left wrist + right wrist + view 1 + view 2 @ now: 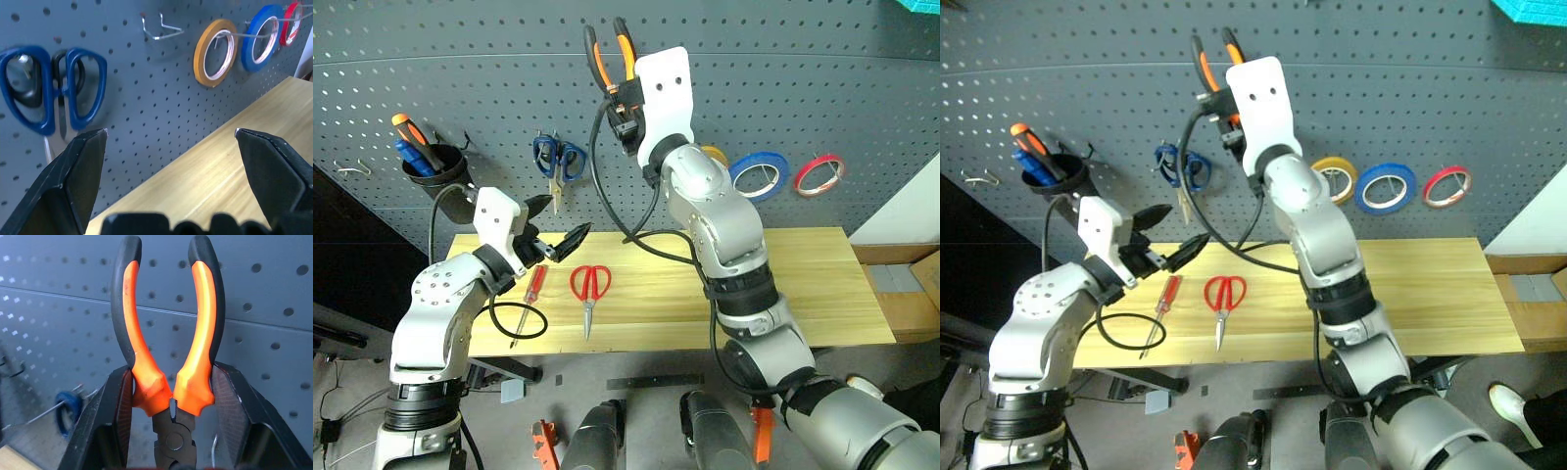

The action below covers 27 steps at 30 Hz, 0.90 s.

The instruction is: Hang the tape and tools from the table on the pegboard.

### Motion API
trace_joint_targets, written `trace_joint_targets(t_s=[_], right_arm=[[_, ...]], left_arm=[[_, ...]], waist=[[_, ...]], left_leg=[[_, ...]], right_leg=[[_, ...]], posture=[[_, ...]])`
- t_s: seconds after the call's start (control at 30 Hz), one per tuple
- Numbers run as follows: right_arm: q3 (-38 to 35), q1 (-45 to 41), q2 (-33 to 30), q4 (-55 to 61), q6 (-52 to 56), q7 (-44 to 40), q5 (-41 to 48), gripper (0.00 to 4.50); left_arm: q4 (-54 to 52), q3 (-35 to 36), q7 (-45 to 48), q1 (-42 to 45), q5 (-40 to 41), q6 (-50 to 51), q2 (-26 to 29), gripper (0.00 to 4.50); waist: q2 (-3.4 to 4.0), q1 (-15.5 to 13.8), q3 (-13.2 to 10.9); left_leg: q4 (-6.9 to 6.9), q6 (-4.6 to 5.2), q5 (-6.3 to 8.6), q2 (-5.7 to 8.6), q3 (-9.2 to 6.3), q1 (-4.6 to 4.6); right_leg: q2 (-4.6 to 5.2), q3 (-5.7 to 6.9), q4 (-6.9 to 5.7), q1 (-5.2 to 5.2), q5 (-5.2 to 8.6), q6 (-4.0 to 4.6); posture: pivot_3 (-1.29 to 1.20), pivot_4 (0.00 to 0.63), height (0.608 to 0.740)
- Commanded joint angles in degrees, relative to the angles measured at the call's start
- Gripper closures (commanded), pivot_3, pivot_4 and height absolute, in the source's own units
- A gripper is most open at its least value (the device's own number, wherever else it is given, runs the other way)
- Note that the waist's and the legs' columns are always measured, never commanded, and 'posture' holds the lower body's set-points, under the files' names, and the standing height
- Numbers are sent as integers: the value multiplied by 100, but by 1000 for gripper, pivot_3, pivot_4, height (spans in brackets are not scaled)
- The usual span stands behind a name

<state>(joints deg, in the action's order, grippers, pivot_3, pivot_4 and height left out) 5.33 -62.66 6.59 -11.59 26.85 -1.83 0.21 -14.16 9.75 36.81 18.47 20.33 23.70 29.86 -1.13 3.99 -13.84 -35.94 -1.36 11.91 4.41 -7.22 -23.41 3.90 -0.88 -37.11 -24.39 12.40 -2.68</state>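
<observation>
1. I have the right arm raised high in front of the pegboard point(822, 78), forearm angled up and toward the left, wrist near the board's upper rows.
2. The right gripper point(171, 396) clamps the pliers point(610, 57) at the base of their orange-and-black handles; the handles splay upward, close to the board.
3. The left arm is bent at the elbow, held low over the left end of the table point(803, 284), its gripper pointing roughly level toward the right.
4. The left gripper point(558, 223) stands wide, nothing between its fingers.
5. The red-handled scissors point(590, 291) and red-handled screwdriver point(530, 297) lie on the table, just beside each other.
6. The blue tape point(759, 176) hangs on the pegboard between the yellow tape ring point(1334, 179) and the red tape ring point(819, 174).
7. Blue-handled scissors point(558, 162) hang on the board, left of the raised arm.
</observation>
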Motion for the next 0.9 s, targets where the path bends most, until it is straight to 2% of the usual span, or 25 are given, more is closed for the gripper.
trace_joint_targets(t_s=[0.03,0.47,0.63,0.9], right_arm=[[-186,-467,-42,-815,-1188,-1,-4,2649],[-428,-1482,-194,-3835,-3492,105,-78,2675],[-329,-1337,-340,-4513,-3965,172,-338,2678],[-329,-1102,-401,-4864,-4134,231,-526,2680]], left_arm=[[-123,-135,-72,276,65,-68,-95,0],[152,-324,-174,615,-47,-285,-275,0],[340,-394,-185,757,-113,-420,-347,0],[756,-222,-477,1098,-86,-674,-595,0]], waist=[[0,-9,0],[0,-62,0],[-1,-93,1],[-1,-108,1]], left_leg=[[0,-1,-1,-1,0,0],[7,-14,-8,-12,5,0],[6,-33,-22,-19,-7,0],[3,-53,-39,-33,-11,1]], right_leg=[[-2,0,1,0,0,1],[-21,-9,-6,-11,-8,13],[-37,-8,-7,-8,-13,22],[-57,-5,-10,-4,-22,35]], posture=[[-6,184,740],[25,176,740],[35,180,740],[14,185,740]])
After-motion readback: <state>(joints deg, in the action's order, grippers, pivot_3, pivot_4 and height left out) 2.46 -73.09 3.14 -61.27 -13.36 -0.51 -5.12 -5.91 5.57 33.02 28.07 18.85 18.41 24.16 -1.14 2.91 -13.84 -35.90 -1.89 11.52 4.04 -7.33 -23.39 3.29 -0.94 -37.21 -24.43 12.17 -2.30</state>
